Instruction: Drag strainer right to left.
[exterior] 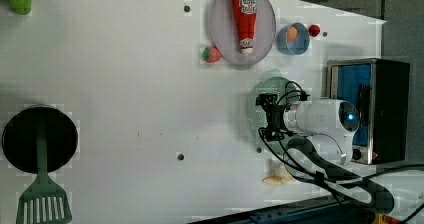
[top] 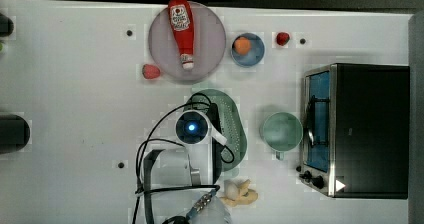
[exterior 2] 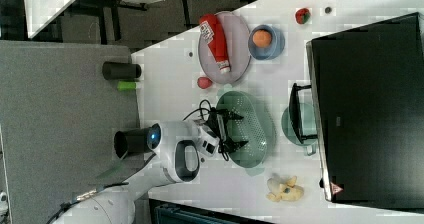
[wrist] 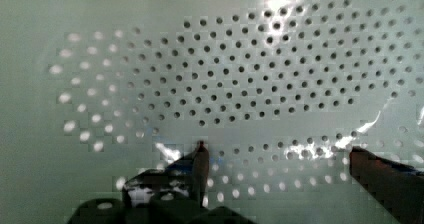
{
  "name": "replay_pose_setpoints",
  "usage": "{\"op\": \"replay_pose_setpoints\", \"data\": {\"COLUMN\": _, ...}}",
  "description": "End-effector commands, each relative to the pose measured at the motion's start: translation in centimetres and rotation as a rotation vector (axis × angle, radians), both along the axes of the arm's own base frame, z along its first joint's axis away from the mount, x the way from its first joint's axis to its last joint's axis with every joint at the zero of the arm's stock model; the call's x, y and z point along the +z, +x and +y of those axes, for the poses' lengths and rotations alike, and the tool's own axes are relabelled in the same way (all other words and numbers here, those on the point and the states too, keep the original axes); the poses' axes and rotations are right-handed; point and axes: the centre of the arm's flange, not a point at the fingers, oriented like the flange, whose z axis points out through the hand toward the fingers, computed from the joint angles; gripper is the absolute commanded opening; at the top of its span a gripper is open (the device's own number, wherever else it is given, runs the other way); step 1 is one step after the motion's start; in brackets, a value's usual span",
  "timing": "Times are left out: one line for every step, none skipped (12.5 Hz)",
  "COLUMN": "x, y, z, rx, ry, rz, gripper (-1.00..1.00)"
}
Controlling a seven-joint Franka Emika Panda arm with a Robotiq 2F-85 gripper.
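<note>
My gripper (exterior 2: 231, 131) hangs over the strainer (exterior 2: 250, 129), jaws spread wide with nothing between them. In the right view both dark fingers (exterior 2: 235, 117) reach out over the strainer's near wall, pointing into the bowl. In the wrist view the strainer's holed bottom (wrist: 250, 84) lies right under me, with my two fingertips (wrist: 201, 159) well apart above the dotted floor; I cannot tell whether they touch the plastic. The strainer sits on the white tabletop (top: 75, 109) near its middle. In the top view my wrist covers its left half, the mint cup (top: 282, 131) stands just to its right, the toaster oven (top: 360, 129) beyond that, and the grey plate (top: 210, 49) bearing the ketchup bottle (top: 182, 29) lies just above it.
</note>
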Motion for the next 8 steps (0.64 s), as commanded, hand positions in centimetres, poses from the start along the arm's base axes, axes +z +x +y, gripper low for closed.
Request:
{"op": "replay_pose_setpoints", "data": {"x": 1.3, "y": 0.1, "z": 3.9, "rx": -0.088, "ry": 0.01, "rz": -0.03, "gripper": 1.0}}
{"op": "replay_pose_setpoints", "data": {"x": 1.2, "y": 0.0, "z": 5.2, "rx": -0.104, "ry": 0.012, "rz": -0.028, "gripper": 1.0}}
{"op": "replay_pose_setpoints", "data": {"x": 1.1, "y": -0.1, "z": 6.5, "rx": -0.12, "ry": 0.015, "rz": -0.027, "gripper": 1.0}}
{"op": "replay_pose_setpoints", "data": {"x": 1.1, "y": -0.1, "z": 7.8, "rx": -0.132, "ry": 0.017, "rz": -0.027, "gripper": 1.0}}
{"op": "replay_pose_setpoints", "data": {"x": 1.1, "y": -0.2, "z": 9.2, "rx": -0.13, "ry": 0.021, "rz": -0.027, "gripper": 1.0}}
{"op": "replay_pose_setpoints", "data": {"x": 1.2, "y": -0.2, "z": 10.6, "rx": -0.124, "ry": 0.025, "rz": -0.024, "gripper": 1.0}}
{"op": "replay_pose_setpoints", "data": {"x": 1.2, "y": -0.2, "z": 12.1, "rx": -0.125, "ry": 0.028, "rz": -0.02, "gripper": 1.0}}
{"op": "replay_pose_setpoints", "data": {"x": 1.2, "y": -0.2, "z": 13.3, "rx": -0.132, "ry": 0.028, "rz": -0.011, "gripper": 1.0}}
